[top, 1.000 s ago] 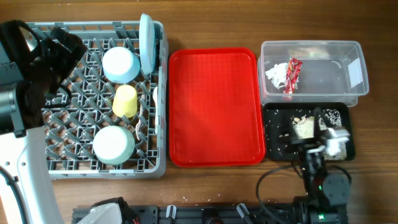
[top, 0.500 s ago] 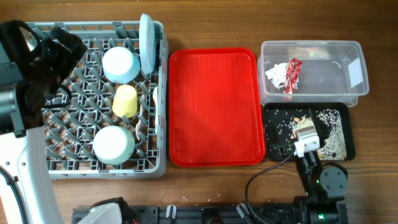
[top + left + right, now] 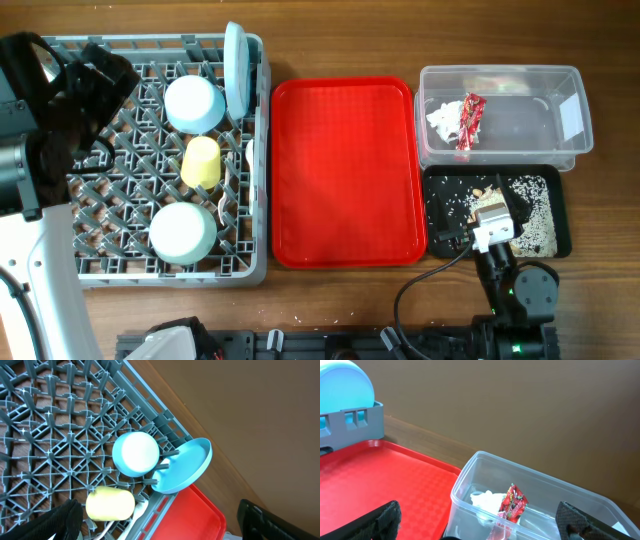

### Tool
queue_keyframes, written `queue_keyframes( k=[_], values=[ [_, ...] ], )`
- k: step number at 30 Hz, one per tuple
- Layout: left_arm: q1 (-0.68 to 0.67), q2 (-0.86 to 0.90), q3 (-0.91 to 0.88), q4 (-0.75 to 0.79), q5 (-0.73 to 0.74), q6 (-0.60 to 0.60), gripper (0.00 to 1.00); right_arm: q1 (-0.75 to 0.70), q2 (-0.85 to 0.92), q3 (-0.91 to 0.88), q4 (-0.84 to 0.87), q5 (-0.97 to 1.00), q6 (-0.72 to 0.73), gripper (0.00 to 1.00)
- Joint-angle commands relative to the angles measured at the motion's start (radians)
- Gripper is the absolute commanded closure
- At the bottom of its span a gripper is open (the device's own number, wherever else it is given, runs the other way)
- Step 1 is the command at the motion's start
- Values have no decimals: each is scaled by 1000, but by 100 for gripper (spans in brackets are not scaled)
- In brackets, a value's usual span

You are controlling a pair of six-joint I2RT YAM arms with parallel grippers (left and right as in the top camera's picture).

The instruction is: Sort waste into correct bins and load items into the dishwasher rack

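Compared with a second ago, the right arm [image 3: 493,228] has pulled back across the shallow black rectangular tray [image 3: 437,192], which sits just beside the flat red plastic tray [image 3: 345,170]. The arm now covers less of it, so more of the pale beige rice-like scraps [image 3: 535,215] shows on the side away from the red tray. Since half a second ago nothing has shifted.

From overhead, the large grey lattice dishwasher rack [image 3: 262,200] lies on the other side of the red tray. It holds a light blue round plate [image 3: 235,68] standing on edge next to the red tray, two upturned light blue bowls [image 3: 194,104] [image 3: 182,233], and a small yellow cup [image 3: 201,161] lying on its side between them. The clear plastic rectangular tub [image 3: 530,125] stands beside the red tray, touching the black tray. It holds the crumpled white paper napkin [image 3: 441,120] and the small red shiny wrapper [image 3: 469,121].

The wrist views show the fingers. The left pincer [image 3: 160,520] stands wide open and empty above the rack, facing the cup [image 3: 110,504] and plate [image 3: 182,467]. A white plastic utensil [image 3: 141,508] shows beside the cup, though whether it is a spoon or a fork I cannot tell. The right pincer [image 3: 477,512] also gapes empty, facing the tub [image 3: 465,485] with the wrapper [image 3: 512,505] upright against the napkin [image 3: 485,499]. The wooden desk [image 3: 330,40] carries everything.
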Motion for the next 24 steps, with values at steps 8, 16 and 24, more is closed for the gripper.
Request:
queue_keyframes(
  k=[8,16,24],
  values=[
    [-1,19,-1,2,-17,19,0,-5,-11,-1,2,10,-17,0],
    [-2,29,-1,2,-17,19,0,-5,-11,-1,2,10,-17,0],
    [-26,-161,-1,2,-17,19,0,-5,-11,-1,2,10,-18,0]
  ],
)
